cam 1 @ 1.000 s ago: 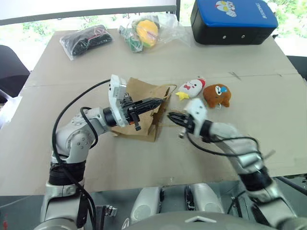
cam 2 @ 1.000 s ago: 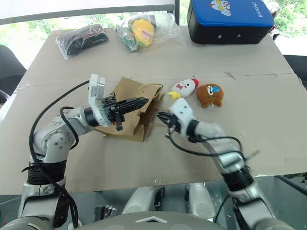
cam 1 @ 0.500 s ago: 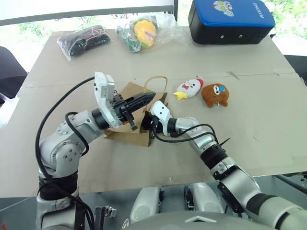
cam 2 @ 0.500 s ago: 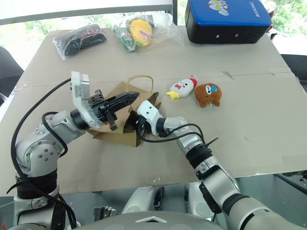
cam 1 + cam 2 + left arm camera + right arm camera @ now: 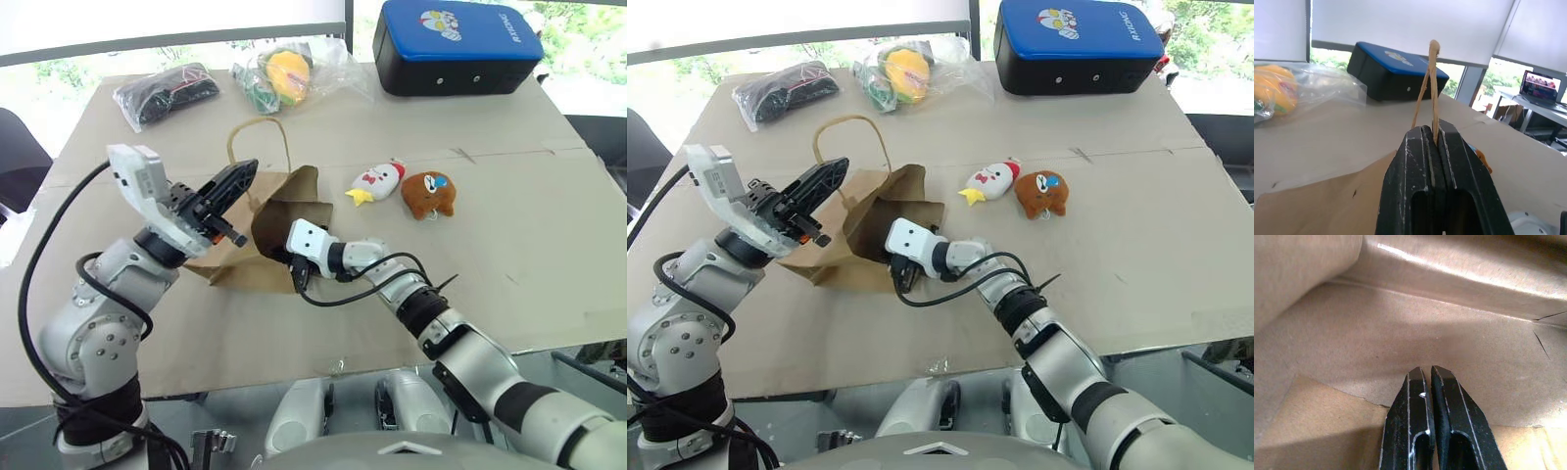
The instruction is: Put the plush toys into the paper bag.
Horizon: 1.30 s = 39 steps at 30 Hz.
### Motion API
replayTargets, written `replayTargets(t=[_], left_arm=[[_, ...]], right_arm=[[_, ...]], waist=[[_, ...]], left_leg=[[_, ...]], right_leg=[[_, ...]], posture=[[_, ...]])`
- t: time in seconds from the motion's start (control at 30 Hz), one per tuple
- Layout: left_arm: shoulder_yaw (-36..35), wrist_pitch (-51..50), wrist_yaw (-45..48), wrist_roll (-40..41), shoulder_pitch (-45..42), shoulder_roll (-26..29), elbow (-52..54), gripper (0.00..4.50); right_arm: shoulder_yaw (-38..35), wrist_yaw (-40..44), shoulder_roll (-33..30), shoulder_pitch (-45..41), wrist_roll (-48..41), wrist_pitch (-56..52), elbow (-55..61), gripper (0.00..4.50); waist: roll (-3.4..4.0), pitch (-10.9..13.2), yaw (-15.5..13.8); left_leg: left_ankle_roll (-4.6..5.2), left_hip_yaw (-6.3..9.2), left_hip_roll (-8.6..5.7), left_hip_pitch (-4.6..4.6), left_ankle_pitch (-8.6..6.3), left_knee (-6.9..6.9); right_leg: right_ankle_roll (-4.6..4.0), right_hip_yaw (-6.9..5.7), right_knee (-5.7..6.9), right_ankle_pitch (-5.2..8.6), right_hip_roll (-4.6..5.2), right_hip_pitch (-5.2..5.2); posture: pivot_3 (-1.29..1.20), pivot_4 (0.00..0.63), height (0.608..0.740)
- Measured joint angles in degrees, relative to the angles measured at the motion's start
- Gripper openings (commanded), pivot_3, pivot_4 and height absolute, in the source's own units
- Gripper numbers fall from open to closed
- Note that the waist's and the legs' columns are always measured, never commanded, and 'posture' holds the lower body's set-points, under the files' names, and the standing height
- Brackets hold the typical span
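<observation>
The left gripper [image 5: 245,171], pinching a cord handle [image 5: 257,132], has lifted the paper bag [image 5: 279,196] mouth higher than a second ago. The right gripper [image 5: 1427,374], fingers pressed together, has moved from beside the bag into its opening. Both plush toys [image 5: 404,188] stay on the table [image 5: 509,225], right of the bag.

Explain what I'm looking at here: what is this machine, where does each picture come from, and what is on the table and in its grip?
A two-armed humanoid robot stands at a cardboard-covered table. Two pictures come from its head, looking down; the other two from cameras on its wrists. The left gripper is shut on a cord handle of the paper bag, lifting it. The right gripper, shut and holding nothing, pokes into the bag's mouth. Beside the bag lie the white plush toy and the brown plush toy. Farther back: a blue-and-black case and two clear plastic bags.
</observation>
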<state>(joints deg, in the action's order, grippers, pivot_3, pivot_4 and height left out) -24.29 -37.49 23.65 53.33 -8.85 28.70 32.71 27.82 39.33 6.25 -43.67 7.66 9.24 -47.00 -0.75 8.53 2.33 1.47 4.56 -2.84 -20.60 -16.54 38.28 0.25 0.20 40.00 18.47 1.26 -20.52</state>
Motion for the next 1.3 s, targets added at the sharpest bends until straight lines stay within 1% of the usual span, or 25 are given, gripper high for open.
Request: replayTargets(t=[0.17,0.27,0.47,0.57,0.63,0.73,0.8,0.83,0.87,0.93,0.97,1.0,1.03,1.07,1.1,1.13,1.2,1.23,1.3], left_arm=[[-0.52,1.77,-2.97,0.97,-1.61,-0.17,0.13,0.06],[-0.29,2.73,-3.22,0.56,-1.52,-0.17,0.50,0.06],[2.21,8.19,-2.82,-5.43,-1.03,-0.90,0.47,0.06],[2.46,9.37,-3.38,-6.68,-4.10,-0.99,-0.29,0.06],[2.61,10.25,-3.62,-7.21,-6.14,-0.98,-0.39,0.06],[3.39,10.80,-2.85,-7.91,-4.22,-0.99,-0.37,0.06],[4.57,11.74,-1.59,-9.34,-1.29,-1.01,-0.36,0.06],[4.98,12.17,-0.89,-10.11,-0.09,-1.02,-0.37,0.00],[5.31,13.03,-0.07,-11.00,0.90,-1.03,-0.41,0.00],[5.54,14.28,1.01,-11.81,1.69,-1.05,-0.80,0.00],[5.54,14.55,1.23,-11.91,2.00,-1.05,-0.80,0.00],[5.75,15.05,1.64,-12.30,2.22,-1.14,-1.05,0.00],[5.90,15.47,1.91,-12.67,2.16,-1.20,-1.46,0.00],[6.05,15.75,2.30,-12.84,2.11,-1.21,-2.05,0.00],[6.25,16.13,2.54,-13.18,2.08,-1.22,-2.51,0.00],[6.28,16.49,2.64,-13.42,2.13,-1.22,-2.67,0.00],[6.32,17.01,2.89,-13.78,2.07,-1.22,-2.95,0.00],[6.32,17.19,2.92,-13.87,2.04,-1.22,-3.16,0.00],[6.33,17.64,2.91,-13.93,2.04,-1.35,-3.47,0.00]], right_arm=[[0.00,-2.79,0.41,-1.23,1.53,1.21,-1.98,0.00],[-0.34,-4.54,0.44,-2.13,2.04,1.39,-3.07,0.00],[-1.97,-4.41,-1.44,-2.20,2.39,0.93,-1.66,0.00],[-2.14,-3.64,-2.75,-2.16,2.52,0.66,-0.83,0.00],[-2.15,-3.76,-2.65,-2.15,2.62,0.66,-0.84,0.00],[-3.56,-3.58,-2.61,-1.47,2.00,0.37,0.05,0.00],[-5.45,-2.26,-3.22,0.34,-0.05,-2.13,3.29,0.00],[-6.49,-0.96,-3.83,1.40,-1.58,-4.14,5.70,0.50],[-7.36,0.92,-4.87,2.91,-3.27,-6.80,9.19,0.83],[-8.36,4.37,-7.45,5.64,-6.00,-11.46,16.45,2.18],[-8.57,5.25,-8.09,6.35,-6.57,-12.44,18.51,2.27],[-8.98,6.36,-9.41,7.78,-7.98,-15.70,23.69,2.99],[-9.30,6.93,-10.66,8.85,-8.97,-18.05,27.85,3.29],[-9.53,7.62,-12.22,10.05,-9.95,-20.65,32.64,3.77],[-10.06,8.36,-14.62,11.25,-11.28,-24.16,38.98,4.37],[-10.82,8.89,-16.58,11.45,-12.30,-26.73,43.11,4.46],[-13.15,8.97,-19.67,10.96,-13.98,-32.28,49.31,4.46],[-14.85,8.25,-21.34,9.76,-14.60,-35.29,51.12,4.46],[-16.83,5.94,-24.03,6.75,-13.47,-37.79,51.05,4.46]], waist=[[0.02,-0.01,-0.12],[0.04,0.00,-0.28],[0.07,0.03,-1.11],[0.07,0.05,-1.64],[0.08,0.05,-1.50],[0.08,0.05,-1.37],[0.08,0.09,-1.54],[0.09,0.12,-1.58],[0.09,0.15,-1.62],[0.07,0.18,-1.58],[0.07,0.18,-1.53],[0.07,0.17,-1.48],[0.07,0.18,-1.41],[0.08,0.19,-1.43],[0.08,0.20,-1.51],[0.08,0.21,-1.56],[0.06,0.23,-1.56],[0.06,0.23,-1.53],[0.05,0.24,-1.50]], left_leg=[[-0.19,0.05,0.14,0.02,0.12,-0.01],[-0.21,0.07,0.15,0.00,0.13,-0.03],[-0.20,0.07,0.12,-0.23,0.12,-0.05],[-0.21,0.12,0.12,-0.24,0.12,-0.08],[-0.20,0.08,0.12,-0.23,0.12,-0.11],[-0.21,0.07,0.13,-0.22,0.12,-0.21],[-0.21,0.09,0.13,-0.30,0.12,-0.27],[-0.21,0.10,0.13,-0.37,0.12,-0.27],[-0.20,0.11,0.13,-0.50,0.12,-0.26],[-0.20,0.10,0.13,-0.70,0.12,-0.25],[-0.20,0.10,0.14,-0.76,0.12,-0.25],[-0.21,0.10,0.15,-1.02,0.13,-0.22],[-0.22,0.09,0.18,-1.26,0.14,-0.18],[-0.22,0.10,0.19,-1.30,0.14,-0.18],[-0.22,0.11,0.20,-1.32,0.14,-0.18],[-0.21,0.10,0.20,-1.35,0.13,-0.17],[-0.19,0.10,0.18,-1.37,0.13,-0.16],[-0.19,0.09,0.18,-1.37,0.13,-0.15],[-0.20,0.09,0.18,-1.35,0.13,-0.15]], right_leg=[[-0.21,-0.01,0.01,-0.12,-0.17,0.00],[-0.22,-0.02,0.01,-0.13,-0.19,-0.02],[-0.22,-0.01,-0.10,-0.13,-0.17,-0.20],[-0.22,-0.03,-0.11,-0.13,-0.18,-0.21],[-0.22,-0.01,-0.12,-0.13,-0.17,-0.21],[-0.22,0.01,-0.13,-0.13,-0.17,-0.25],[-0.22,0.00,-0.17,-0.13,-0.17,-0.28],[-0.22,0.00,-0.19,-0.13,-0.17,-0.30],[-0.22,0.00,-0.22,-0.13,-0.17,-0.40],[-0.22,0.00,-0.23,-0.13,-0.16,-0.60],[-0.22,0.00,-0.23,-0.13,-0.16,-0.67],[-0.22,0.00,-0.17,-0.13,-0.16,-0.94],[-0.22,-0.01,-0.14,-0.14,-0.19,-1.16],[-0.22,-0.02,-0.13,-0.14,-0.19,-1.20],[-0.22,-0.04,-0.15,-0.14,-0.18,-1.20],[-0.22,-0.04,-0.19,-0.14,-0.18,-1.20],[-0.21,-0.03,-0.24,-0.14,-0.16,-1.18],[-0.21,-0.03,-0.24,-0.14,-0.16,-1.18],[-0.22,-0.03,-0.24,-0.14,-0.16,-1.18]], posture=[[0.00,0.150,0.740],[0.00,0.150,0.740],[0.00,0.150,0.740],[0.00,0.150,0.740],[0.00,0.150,0.740],[0.00,0.150,0.740],[0.00,0.150,0.740],[0.00,0.150,0.740],[0.00,0.150,0.740],[0.00,0.150,0.740],[0.00,0.150,0.740],[0.00,0.150,0.740],[0.00,0.150,0.740],[0.00,0.150,0.740],[0.00,0.150,0.740],[0.00,0.150,0.740],[0.00,0.150,0.740],[0.00,0.150,0.740],[0.00,0.150,0.740]])
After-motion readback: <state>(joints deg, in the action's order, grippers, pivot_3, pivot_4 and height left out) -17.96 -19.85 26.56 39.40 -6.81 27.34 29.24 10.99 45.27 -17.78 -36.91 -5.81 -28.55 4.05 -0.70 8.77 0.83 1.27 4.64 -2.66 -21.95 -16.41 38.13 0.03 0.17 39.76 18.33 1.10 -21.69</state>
